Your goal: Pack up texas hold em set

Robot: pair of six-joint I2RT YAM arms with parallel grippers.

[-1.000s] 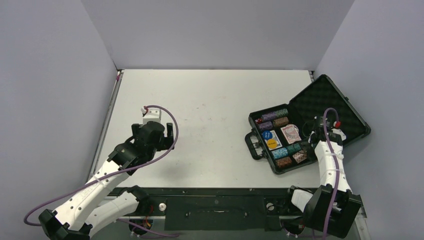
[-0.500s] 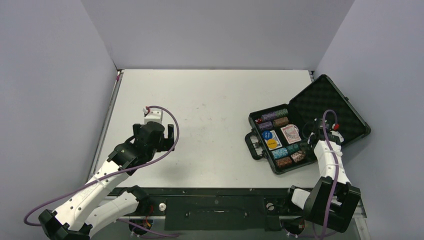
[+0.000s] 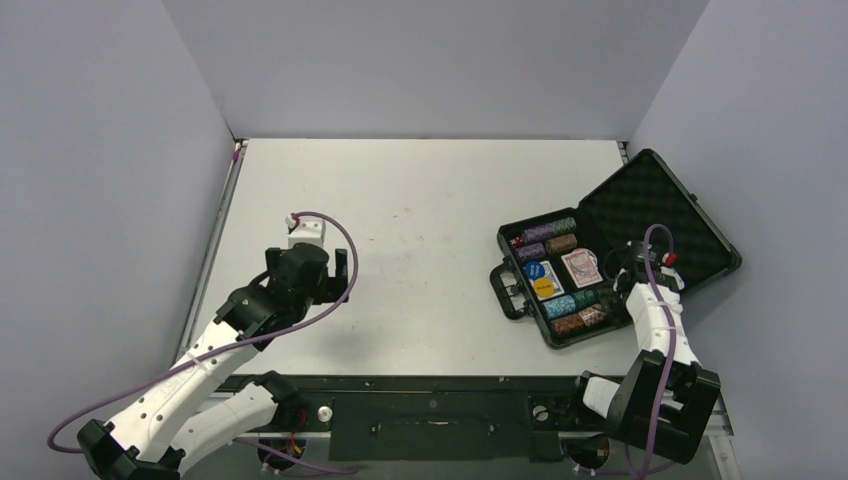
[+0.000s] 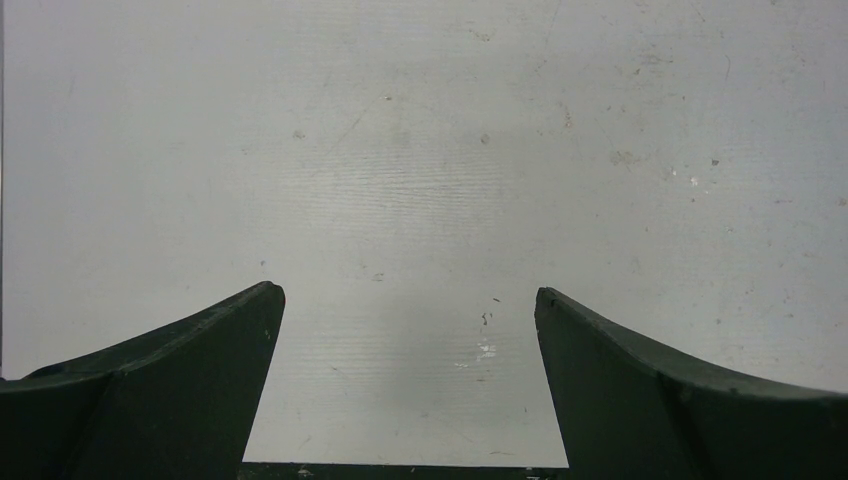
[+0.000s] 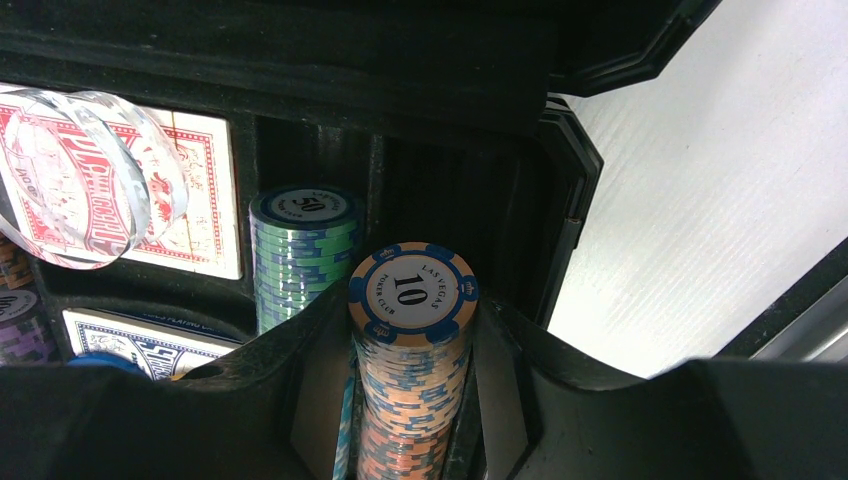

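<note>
The black case (image 3: 640, 205) lies open at the table's right, foam lid tilted back. Its tray holds chip stacks (image 3: 557, 227), a red card deck (image 3: 581, 267), a blue disc (image 3: 534, 270), a yellow disc (image 3: 544, 288) and red dice (image 3: 517, 241). My right gripper (image 3: 606, 300) reaches into the tray's near corner. In the right wrist view the gripper (image 5: 415, 305) is shut on an orange-and-blue stack of "10" chips (image 5: 412, 350), lying beside a green "50" stack (image 5: 303, 240). My left gripper (image 3: 340, 268) hovers open over bare table at the left, its fingers (image 4: 200, 350) holding nothing.
A red deck (image 5: 190, 190) with a loop of clear wrap (image 5: 90, 170) and a blue deck (image 5: 150, 340) sit in slots beyond the held stack. The case handle (image 3: 505, 290) points toward the table's middle. Grey walls enclose the table on three sides.
The right arm's wrist and elbow have swung a little to the left, and the held chip stack has edged slightly left in the tray. The left arm has not moved.
</note>
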